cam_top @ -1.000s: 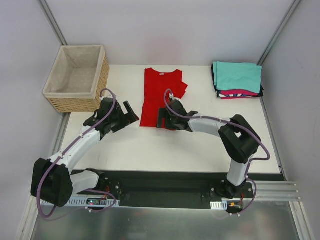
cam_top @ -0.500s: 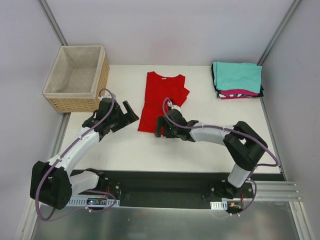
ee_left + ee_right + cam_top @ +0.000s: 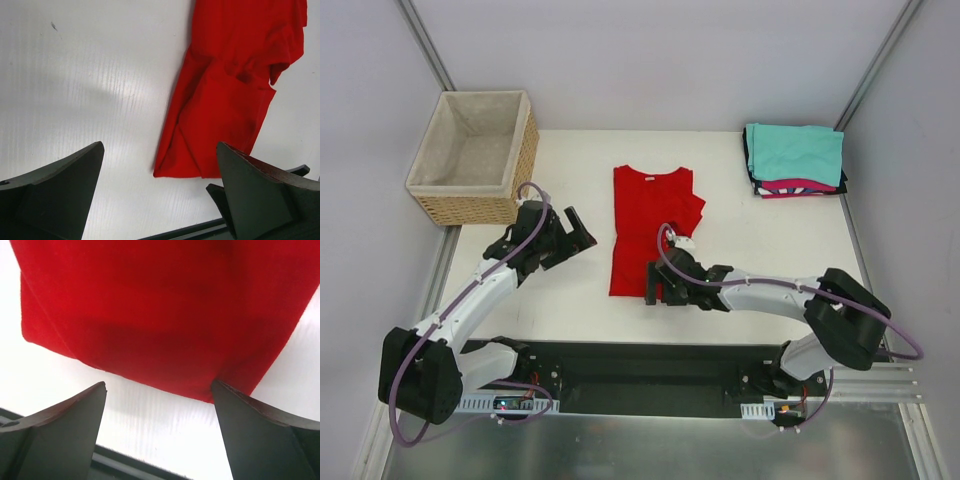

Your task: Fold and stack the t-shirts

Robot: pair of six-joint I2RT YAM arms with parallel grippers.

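Red t-shirt (image 3: 645, 222) has slid nearer, right gripper (image 3: 654, 284) at its hem.

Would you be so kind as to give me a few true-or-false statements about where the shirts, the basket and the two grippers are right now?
1. The red t-shirt lies flat on the table, apart from the folded pile. True.
2. The teal t-shirt is on top of that pile. True.
3. The wicker basket holds a folded shirt. False: no shirt is in it.
4. The left gripper is shut on the red t-shirt's sleeve. False: it is open over bare table, left of the shirt.
5. The right gripper is open at the shirt's near hem. True.
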